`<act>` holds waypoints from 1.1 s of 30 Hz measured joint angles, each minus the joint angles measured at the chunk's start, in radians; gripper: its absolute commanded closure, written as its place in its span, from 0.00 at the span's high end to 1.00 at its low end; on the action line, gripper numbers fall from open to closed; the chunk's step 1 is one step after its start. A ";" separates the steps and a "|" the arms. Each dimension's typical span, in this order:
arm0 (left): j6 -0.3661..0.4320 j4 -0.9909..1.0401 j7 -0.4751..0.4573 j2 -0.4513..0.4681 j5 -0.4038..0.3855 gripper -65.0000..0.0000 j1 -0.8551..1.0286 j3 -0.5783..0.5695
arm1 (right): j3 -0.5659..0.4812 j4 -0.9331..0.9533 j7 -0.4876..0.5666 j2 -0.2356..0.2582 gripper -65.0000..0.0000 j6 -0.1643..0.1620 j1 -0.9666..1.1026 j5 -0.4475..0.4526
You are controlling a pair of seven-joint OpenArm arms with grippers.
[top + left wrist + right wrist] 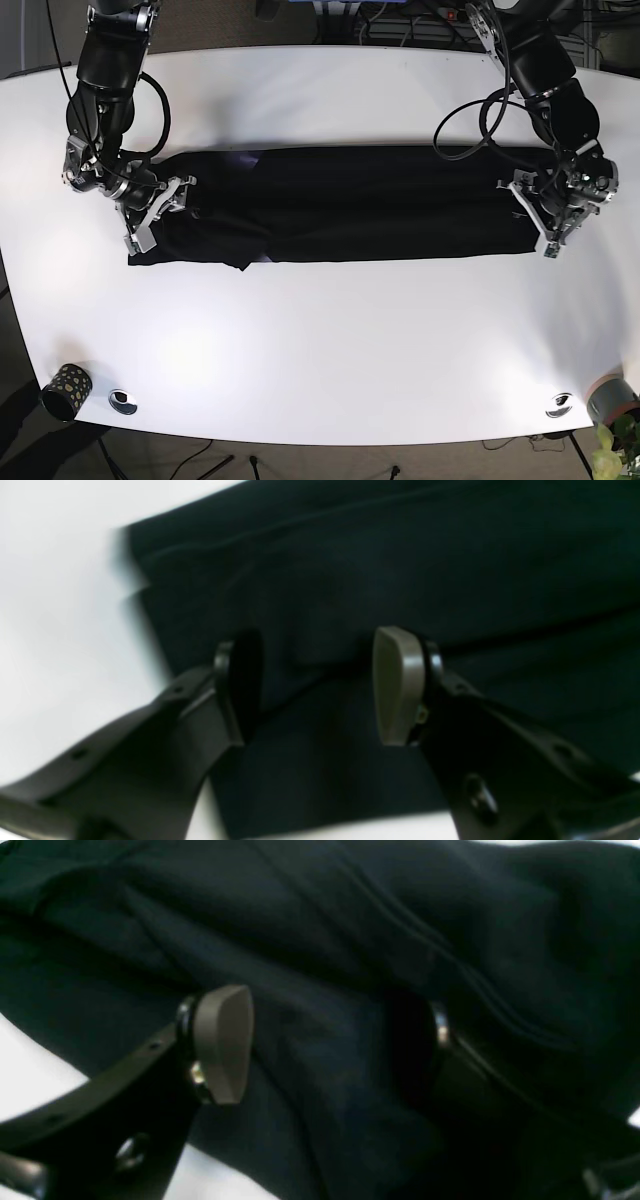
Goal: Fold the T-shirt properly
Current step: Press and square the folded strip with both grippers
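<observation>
Two open grippers over T-shirt (340, 205)

Two arms, matte black jointed housings with rounded segments, mounted at the far corners in the base view. Black cables loop loosely alongside each forearm. Wrist sections carry pale silver-grey brackets. Left gripper (320, 685): black curved finger arms with small round holes and a dark domed screw head; one grey-brown rounded pad, the opposite pad black. Right gripper (325, 1045): same build, a grey-brown pad, bright metal fastener behind it, a shiny ring on the dark opposite finger.
</observation>
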State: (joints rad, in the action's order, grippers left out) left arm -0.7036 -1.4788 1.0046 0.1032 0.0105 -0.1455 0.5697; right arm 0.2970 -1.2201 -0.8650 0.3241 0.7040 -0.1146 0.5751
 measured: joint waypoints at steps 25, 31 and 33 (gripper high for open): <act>0.006 0.214 0.042 0.064 -0.225 0.75 -0.051 0.216 | 0.003 -0.001 0.012 -0.031 0.59 -0.005 -0.002 -0.003; 0.007 0.264 0.026 0.071 -0.291 0.57 -0.059 0.216 | 0.003 -0.001 0.009 -0.031 0.59 -0.005 -0.002 -0.003; 0.006 0.285 0.016 0.072 -0.298 0.37 -0.065 0.216 | 0.003 -0.001 0.009 -0.031 0.59 -0.005 -0.002 -0.003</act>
State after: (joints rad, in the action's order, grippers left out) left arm -0.6971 -1.1942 1.0203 0.1753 -0.2871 -0.2104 0.7856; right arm 0.2996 -1.2209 -0.8562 0.2935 0.6991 -0.1169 0.5724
